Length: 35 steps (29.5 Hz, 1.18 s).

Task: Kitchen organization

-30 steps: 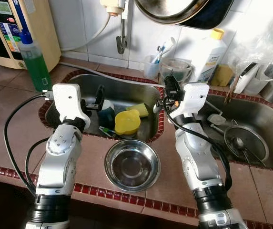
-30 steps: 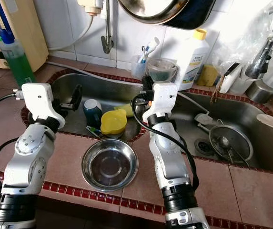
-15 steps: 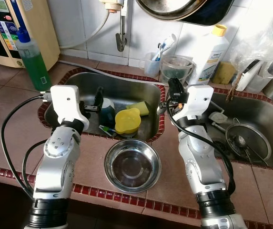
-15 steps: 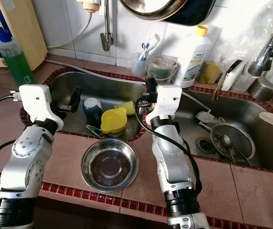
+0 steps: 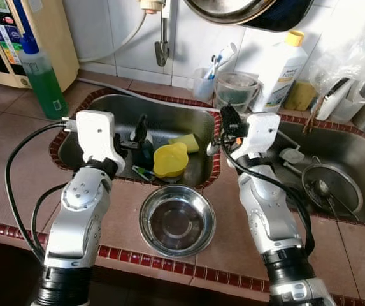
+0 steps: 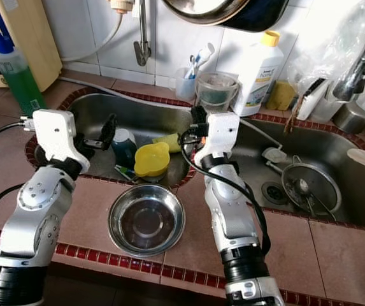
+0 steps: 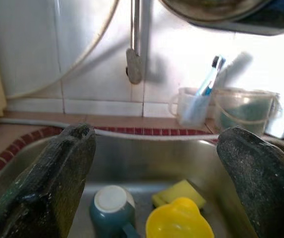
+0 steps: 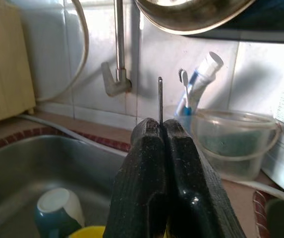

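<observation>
A steel bowl (image 5: 177, 220) rests on the tiled counter in front of the left sink (image 5: 169, 115). In that sink lie a yellow cup (image 5: 169, 160), a teal cup (image 6: 124, 145) and a yellow sponge (image 5: 186, 143). My left gripper (image 5: 137, 135) hangs open over the sink, just left of the teal cup (image 7: 111, 208), touching nothing. Above the rim between the two sinks, my right gripper (image 5: 225, 121) is shut on a thin metal utensil (image 8: 160, 99). Its spoon-like end (image 5: 211, 148) hangs below the fingers.
A green soap bottle (image 5: 42, 80) stands at the back left. Along the back wall are a toothbrush cup (image 5: 204, 80), a clear tub (image 5: 233, 92) and a white detergent bottle (image 5: 284, 70). The right sink holds a round strainer (image 5: 332, 188). A pan (image 5: 246, 9) hangs overhead.
My left gripper has edged right, closer to the teal cup. The right gripper stays shut on the utensil in about the same place. The camera has shifted slightly.
</observation>
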{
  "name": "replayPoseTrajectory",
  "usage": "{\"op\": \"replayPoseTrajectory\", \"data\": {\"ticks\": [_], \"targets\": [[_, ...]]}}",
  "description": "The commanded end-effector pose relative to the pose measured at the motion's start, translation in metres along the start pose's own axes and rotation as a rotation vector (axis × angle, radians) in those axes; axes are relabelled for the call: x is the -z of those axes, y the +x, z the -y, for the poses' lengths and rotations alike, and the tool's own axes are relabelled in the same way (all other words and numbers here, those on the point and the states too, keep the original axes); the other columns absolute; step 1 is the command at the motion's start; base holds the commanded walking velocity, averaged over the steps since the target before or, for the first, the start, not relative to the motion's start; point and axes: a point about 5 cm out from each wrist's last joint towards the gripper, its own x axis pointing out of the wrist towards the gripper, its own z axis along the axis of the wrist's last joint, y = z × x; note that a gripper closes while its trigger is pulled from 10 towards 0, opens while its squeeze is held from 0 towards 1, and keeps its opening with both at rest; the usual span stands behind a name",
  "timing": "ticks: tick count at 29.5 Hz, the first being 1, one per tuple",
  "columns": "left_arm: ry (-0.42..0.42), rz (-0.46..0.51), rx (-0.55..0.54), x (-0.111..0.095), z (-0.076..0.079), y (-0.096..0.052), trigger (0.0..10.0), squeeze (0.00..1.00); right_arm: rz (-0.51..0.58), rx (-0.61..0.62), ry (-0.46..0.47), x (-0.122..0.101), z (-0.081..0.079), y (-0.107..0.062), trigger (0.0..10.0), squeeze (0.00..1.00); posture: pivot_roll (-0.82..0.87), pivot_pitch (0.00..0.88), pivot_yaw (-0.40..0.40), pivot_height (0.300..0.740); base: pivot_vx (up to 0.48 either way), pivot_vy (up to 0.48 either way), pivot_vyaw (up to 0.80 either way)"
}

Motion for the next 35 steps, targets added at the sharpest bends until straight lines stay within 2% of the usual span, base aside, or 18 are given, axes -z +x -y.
{"op": "replayPoseTrajectory", "data": {"ticks": [1, 12, 23, 30, 35], "targets": [[0.010, 0.004, 0.025, -0.004, 0.004, -0.001, 10.0, 0.00, 0.012, -0.003, -0.002, -0.003, 0.003, 0.002, 10.0, 0.00, -0.16, 0.123, -0.063, 0.740, 0.000, 0.000, 0.00], [0.011, 0.001, 0.094, -0.004, 0.011, -0.006, 10.0, 0.00, -0.016, -0.077, 0.023, 0.002, 0.009, 0.004, 10.0, 0.00, -0.15, 0.148, -0.065, 0.740, 0.000, 0.000, 0.00], [-0.004, 0.011, 0.146, -0.011, 0.019, -0.012, 10.0, 0.00, -0.022, -0.194, 0.057, 0.002, 0.003, 0.011, 10.0, 0.00, -0.14, 0.190, -0.065, 0.740, 0.000, 0.000, 0.00], [-0.036, 0.023, 0.204, -0.019, 0.024, -0.020, 10.0, 0.00, -0.027, -0.284, 0.133, 0.000, -0.002, 0.019, 10.0, 0.00, -0.12, 0.246, -0.071, 0.740, 0.000, 0.000, 0.00], [-0.021, 0.009, 0.268, -0.022, 0.030, -0.030, 10.0, 0.00, -0.059, -0.319, 0.190, 0.002, 0.000, 0.025, 10.0, 0.00, -0.10, 0.280, -0.070, 0.740, 0.000, 0.000, 0.00]]}}
